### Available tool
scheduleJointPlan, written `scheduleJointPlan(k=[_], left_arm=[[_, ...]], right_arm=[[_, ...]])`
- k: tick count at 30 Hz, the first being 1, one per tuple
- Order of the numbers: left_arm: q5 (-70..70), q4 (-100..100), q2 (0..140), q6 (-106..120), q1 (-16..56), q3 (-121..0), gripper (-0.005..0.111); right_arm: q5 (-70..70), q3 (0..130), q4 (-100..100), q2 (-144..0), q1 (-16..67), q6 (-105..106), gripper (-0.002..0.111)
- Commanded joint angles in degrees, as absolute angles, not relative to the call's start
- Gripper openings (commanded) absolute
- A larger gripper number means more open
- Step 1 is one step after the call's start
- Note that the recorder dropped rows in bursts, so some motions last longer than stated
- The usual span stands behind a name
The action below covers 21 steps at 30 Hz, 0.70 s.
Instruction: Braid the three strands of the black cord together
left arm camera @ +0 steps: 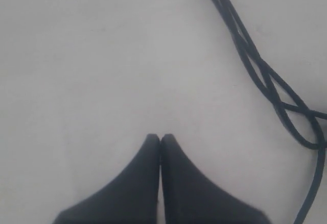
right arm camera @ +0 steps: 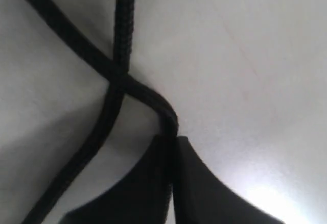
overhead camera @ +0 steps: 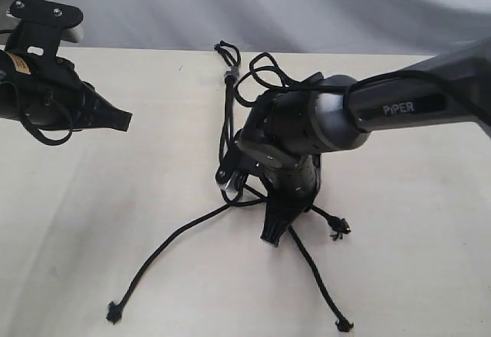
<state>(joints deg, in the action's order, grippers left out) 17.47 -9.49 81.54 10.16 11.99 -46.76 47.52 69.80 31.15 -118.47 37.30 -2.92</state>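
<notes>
The black cord (overhead camera: 227, 114) runs down the table from its knot with a greyish band (overhead camera: 230, 72) at the back. Lower down it splits into three strands. One strand (overhead camera: 165, 249) trails to the front left. Another strand (overhead camera: 318, 279) runs to the front right, and a short one (overhead camera: 331, 222) ends to the right of the gripper. My right gripper (overhead camera: 274, 237) points down at the table, shut on a strand (right arm camera: 153, 99) that crosses another strand (right arm camera: 122, 25). Far to the left, my left gripper (overhead camera: 126, 120) is shut and empty, with crossed strands (left arm camera: 265, 76) beside it.
The right arm (overhead camera: 399, 107) reaches in from the right and covers the middle of the cord. Its thicker cables (overhead camera: 265, 72) loop behind it. The beige table (overhead camera: 100, 199) ends at a pale backdrop (overhead camera: 268, 3).
</notes>
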Motion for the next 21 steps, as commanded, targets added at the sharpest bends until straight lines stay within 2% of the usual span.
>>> scheduleJointPlan(k=[1,8,12,21], left_arm=[[17.15,-9.89,80.98,10.1,11.89,-46.28,0.001],[17.01,-9.89,80.98,10.1,11.89,-46.28,0.001],[17.01,-9.89,80.98,10.1,11.89,-46.28,0.001],[17.01,-9.89,80.98,10.1,11.89,-46.28,0.001]], right_arm=[[49.5,69.71,19.74,-118.71,39.43,3.09,0.002],[53.79,69.8,6.57,-115.96,47.6,11.52,0.002],[51.43,69.93,6.26,-110.65,50.37,14.25,0.002],[47.55,69.93,8.45,-101.42,40.3,13.43,0.002]])
